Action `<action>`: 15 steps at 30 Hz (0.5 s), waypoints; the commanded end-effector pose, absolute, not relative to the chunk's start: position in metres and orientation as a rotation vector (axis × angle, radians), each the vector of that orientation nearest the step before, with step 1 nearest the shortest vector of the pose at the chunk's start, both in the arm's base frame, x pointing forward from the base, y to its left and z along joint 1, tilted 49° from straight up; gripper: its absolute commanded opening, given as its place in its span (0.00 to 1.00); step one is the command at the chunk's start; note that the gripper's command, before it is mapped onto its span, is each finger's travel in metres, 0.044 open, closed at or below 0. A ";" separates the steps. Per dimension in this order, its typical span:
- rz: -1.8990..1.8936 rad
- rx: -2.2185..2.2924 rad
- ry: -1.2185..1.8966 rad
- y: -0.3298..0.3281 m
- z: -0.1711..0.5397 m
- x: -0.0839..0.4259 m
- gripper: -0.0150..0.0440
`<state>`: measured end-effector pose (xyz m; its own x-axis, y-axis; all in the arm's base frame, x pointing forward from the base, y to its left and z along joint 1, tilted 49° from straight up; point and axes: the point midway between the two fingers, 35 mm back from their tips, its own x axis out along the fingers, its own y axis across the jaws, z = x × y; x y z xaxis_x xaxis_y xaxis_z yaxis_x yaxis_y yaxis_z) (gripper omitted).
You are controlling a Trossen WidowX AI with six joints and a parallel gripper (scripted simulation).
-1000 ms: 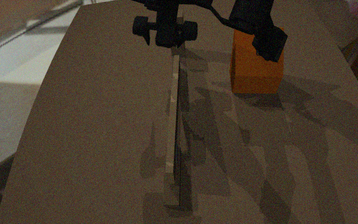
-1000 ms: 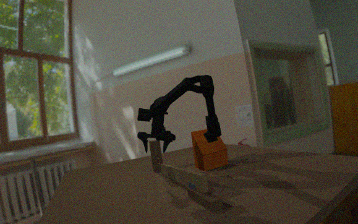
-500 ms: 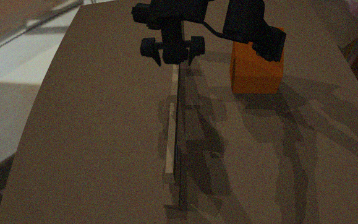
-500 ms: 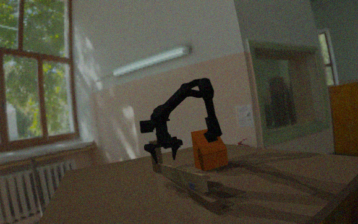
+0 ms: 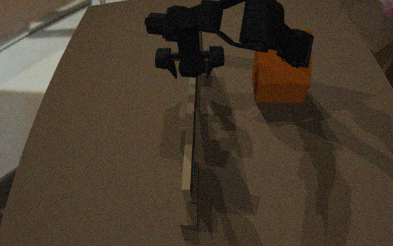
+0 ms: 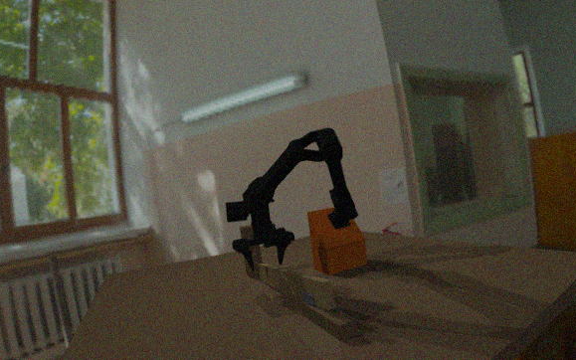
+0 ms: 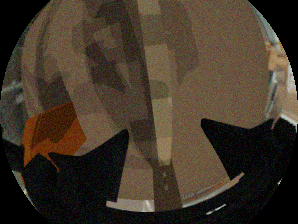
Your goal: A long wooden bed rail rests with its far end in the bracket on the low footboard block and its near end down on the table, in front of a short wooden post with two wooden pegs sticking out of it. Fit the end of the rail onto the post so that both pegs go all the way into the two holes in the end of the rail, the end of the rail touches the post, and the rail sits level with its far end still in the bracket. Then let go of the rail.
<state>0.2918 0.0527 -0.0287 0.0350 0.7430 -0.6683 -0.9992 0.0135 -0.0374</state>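
Observation:
The pale wooden rail (image 5: pixel 187 170) (image 6: pixel 311 283) (image 7: pixel 162 117) runs lengthwise below the gripper. Its end by the post is low, at the post's foot; its other end is by the low footboard block (image 5: pixel 190 214), too dark to see how it sits in the bracket. The upright wooden post (image 7: pixel 172 197) (image 6: pixel 246 232) shows two small pegs in the wrist view, one above the other, in line with the rail's end. My gripper (image 5: pixel 192 77) (image 6: pixel 267 267) (image 7: pixel 166 128) is open and empty, pointing down, its fingertips to either side of the rail near its post end. The gripper hides most of the post in the top view.
An orange block (image 5: pixel 282 76) (image 6: pixel 341 256) (image 7: pixel 62 122) stands on the table beside the rail and the post, under the arm's base. The arm reaches across from it above the table. Dark shadows lie beside the rail.

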 end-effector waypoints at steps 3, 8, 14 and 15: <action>1.472 -0.586 0.550 0.061 -0.036 0.290 1.00; 1.472 -0.585 0.549 0.068 -0.041 0.290 1.00; 1.473 -0.584 0.548 0.075 -0.047 0.290 1.00; 1.473 -0.584 0.548 0.076 -0.048 0.290 1.00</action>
